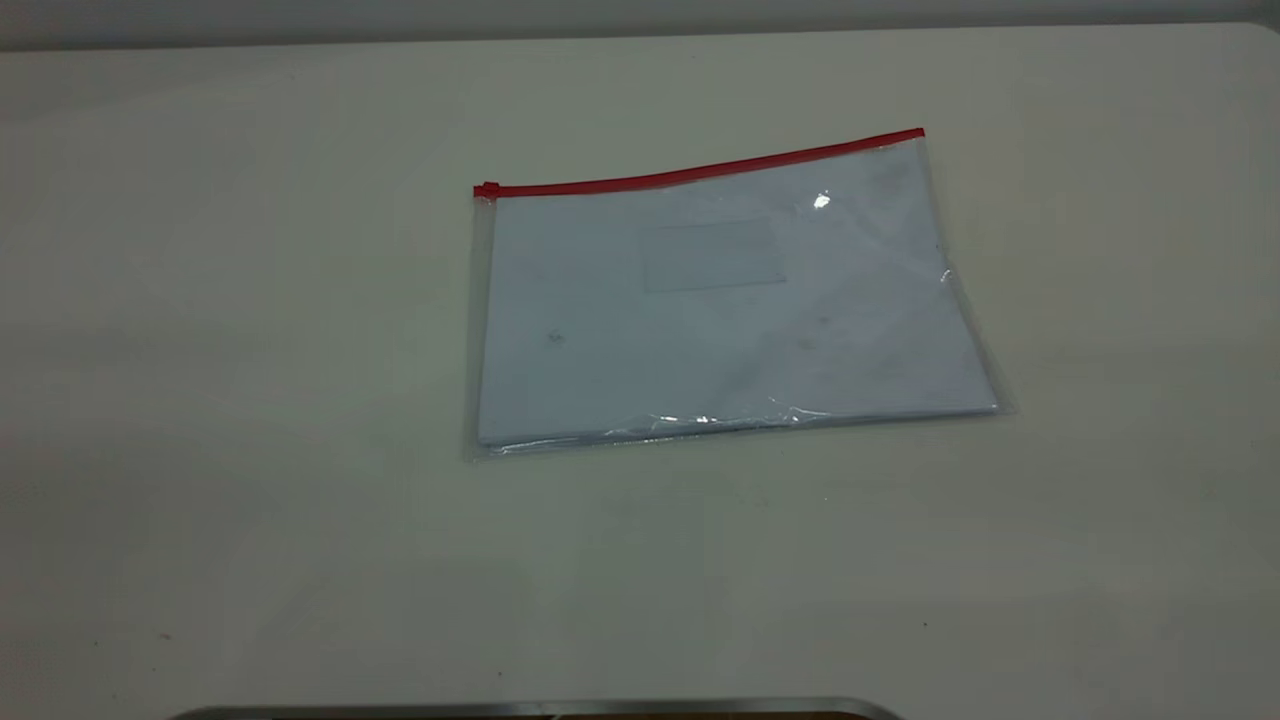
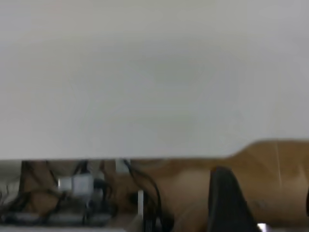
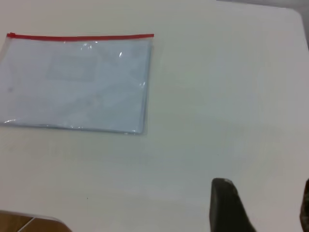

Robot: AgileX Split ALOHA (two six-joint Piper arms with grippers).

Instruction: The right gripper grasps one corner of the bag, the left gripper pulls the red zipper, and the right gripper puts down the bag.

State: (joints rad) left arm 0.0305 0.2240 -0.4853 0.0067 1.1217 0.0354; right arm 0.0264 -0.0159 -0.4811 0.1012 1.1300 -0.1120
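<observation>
The right gripper (image 3: 263, 205) is held well clear of the bag (image 3: 77, 82), jaws seemingly spread, nothing pinched. The left gripper (image 2: 263, 203) is parked off the table (image 2: 145, 72), likewise apparently spread. The bag lies flat, its red zipper (image 1: 700, 172) untouched.

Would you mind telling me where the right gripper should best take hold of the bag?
Probably at the far right corner of the bag, where the red zipper ends opposite its slider. The bag lies flat on the table, so a low approach from the right edge, sliding a finger under the thin plastic, seems best. That leaves the slider free for the left gripper.
</observation>
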